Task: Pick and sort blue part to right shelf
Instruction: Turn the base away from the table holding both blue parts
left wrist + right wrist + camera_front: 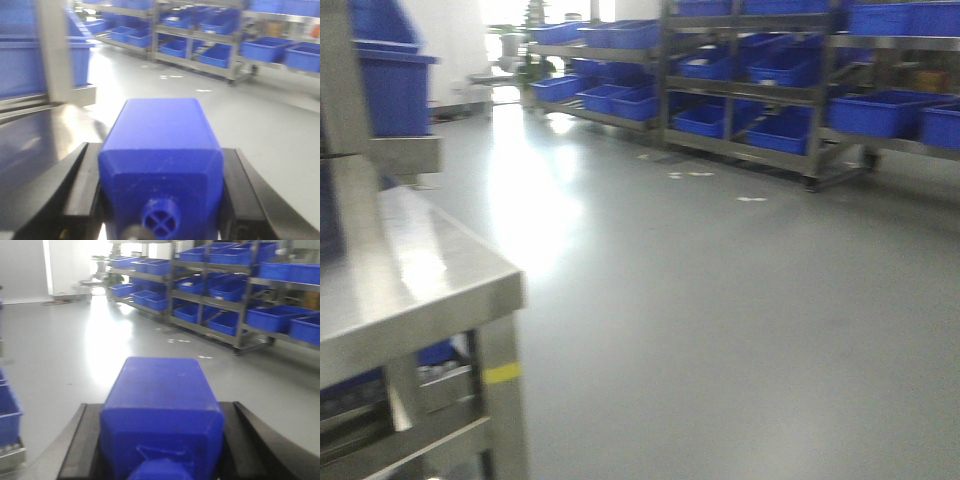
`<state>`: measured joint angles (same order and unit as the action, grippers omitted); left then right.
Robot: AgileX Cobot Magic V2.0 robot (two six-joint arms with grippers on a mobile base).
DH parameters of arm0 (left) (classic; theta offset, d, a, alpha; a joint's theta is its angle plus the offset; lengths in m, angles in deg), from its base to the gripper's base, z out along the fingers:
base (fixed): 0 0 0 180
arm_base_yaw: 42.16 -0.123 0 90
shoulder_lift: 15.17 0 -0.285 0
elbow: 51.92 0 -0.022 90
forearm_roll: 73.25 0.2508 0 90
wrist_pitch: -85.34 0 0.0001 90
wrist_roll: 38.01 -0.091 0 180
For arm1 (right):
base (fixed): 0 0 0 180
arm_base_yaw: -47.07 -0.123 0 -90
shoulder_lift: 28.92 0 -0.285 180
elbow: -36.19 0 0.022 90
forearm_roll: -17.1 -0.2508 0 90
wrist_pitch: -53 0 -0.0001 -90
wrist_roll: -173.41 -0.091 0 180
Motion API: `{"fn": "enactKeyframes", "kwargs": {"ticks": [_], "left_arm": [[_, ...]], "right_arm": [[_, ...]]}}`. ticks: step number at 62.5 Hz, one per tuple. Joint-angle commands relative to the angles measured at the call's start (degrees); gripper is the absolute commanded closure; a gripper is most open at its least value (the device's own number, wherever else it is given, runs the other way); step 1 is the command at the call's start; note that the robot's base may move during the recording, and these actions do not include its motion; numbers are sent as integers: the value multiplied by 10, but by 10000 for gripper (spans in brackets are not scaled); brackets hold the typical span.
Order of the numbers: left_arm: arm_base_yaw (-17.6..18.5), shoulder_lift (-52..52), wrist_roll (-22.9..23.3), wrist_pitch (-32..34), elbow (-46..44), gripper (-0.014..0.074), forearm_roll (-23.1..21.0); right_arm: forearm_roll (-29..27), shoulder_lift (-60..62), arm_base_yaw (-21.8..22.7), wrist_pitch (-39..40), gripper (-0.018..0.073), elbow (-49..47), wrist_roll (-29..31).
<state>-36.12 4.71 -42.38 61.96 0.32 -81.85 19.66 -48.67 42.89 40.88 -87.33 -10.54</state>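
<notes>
Blue part (pixel 162 405): deep-blue, bottle-shaped block with a squarish body and sloped shoulders. It is seen in the lower centre of the right wrist view, with its wide cap (pixel 160 467) turned toward the camera at the bottom edge. It is held off the floor, pinched between the two black fingers (pixel 80 440) of the right gripper (pixel 161 410), which are pressed against its left and right sides.

Knobbed blue block (pixel 160 145): a squatter blue piece with a small round knob (pixel 161 217) bearing a cross mark. It is seen in the lower centre of the left wrist view and is clamped in the same way by the left gripper (pixel 159 152), one finger on each side.

Steel table (pixel 410 280): lower left of the front view, with a yellow mark (pixel 502 373) on its leg. Neither gripper is shown in this view.

Blue bin (pixel 390 90): upper left of the front view, set on a ledge above the table.

Shelving racks (pixel 770 90): across the top of all three views, loaded with many blue bins.

Grey floor (pixel 720 320): glossy, with window glare at upper left. All views are somewhat blurred.
</notes>
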Motion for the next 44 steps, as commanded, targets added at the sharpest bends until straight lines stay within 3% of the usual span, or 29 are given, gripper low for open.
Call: {"fn": "enactKeyframes", "kwargs": {"ticks": [1, 44], "left_arm": [[0, 5, 0, 48, -17, 265, -2], [0, 5, 0, 48, -17, 265, -2]], "right_arm": [[8, -5, 5, 56, 131, -14, 3], [8, -5, 5, 56, 131, -14, 3]]}}
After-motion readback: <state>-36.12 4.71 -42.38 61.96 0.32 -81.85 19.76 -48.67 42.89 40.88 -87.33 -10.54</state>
